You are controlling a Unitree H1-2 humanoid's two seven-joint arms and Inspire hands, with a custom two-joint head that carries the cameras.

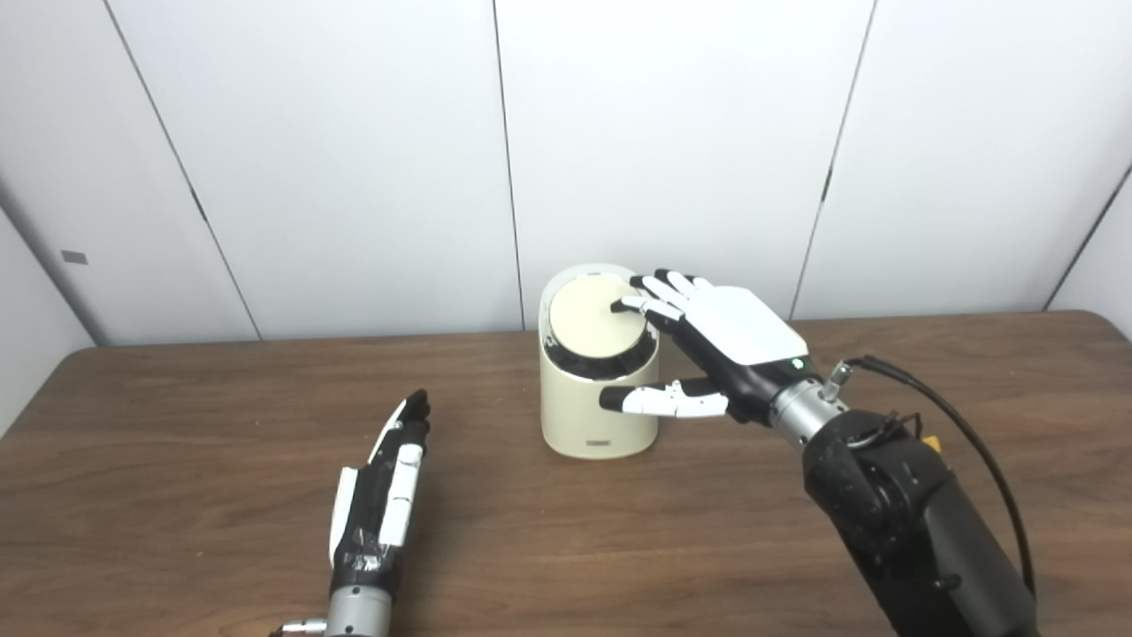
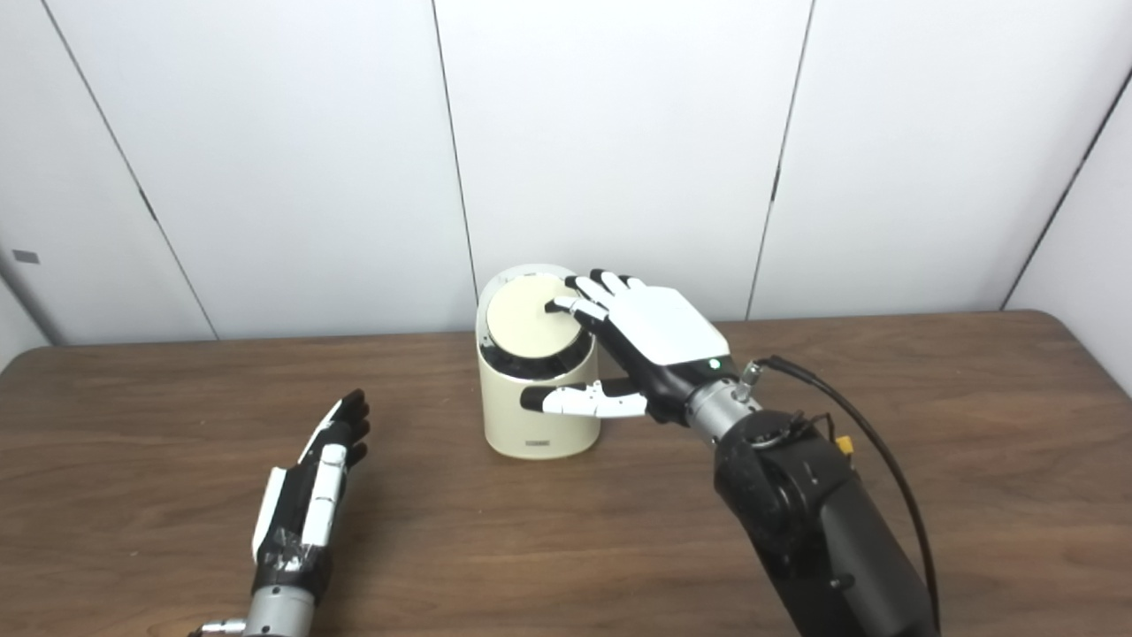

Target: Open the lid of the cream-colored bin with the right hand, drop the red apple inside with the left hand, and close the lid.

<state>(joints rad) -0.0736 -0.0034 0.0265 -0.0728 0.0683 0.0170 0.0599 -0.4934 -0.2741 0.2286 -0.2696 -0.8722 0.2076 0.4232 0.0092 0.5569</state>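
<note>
White wall panels back a brown table (image 1: 177,495) where the bin (image 1: 600,416) stands mid-table, right hand (image 1: 707,341) spread, fingertips on its lid (image 1: 594,317), likely light, tippable; left hand (image 1: 385,482) flat, empty; no apple visible.

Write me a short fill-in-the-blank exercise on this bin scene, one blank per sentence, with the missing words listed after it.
1. The right hand has its fingertips on the bin's ____.
2. The cream-colored bin stands on a ____ table.
3. The left hand holds ____.
4. The right hand's thumb lies across the ____ of the bin, below the rim.

Missing words: lid; wooden; nothing; front
</note>
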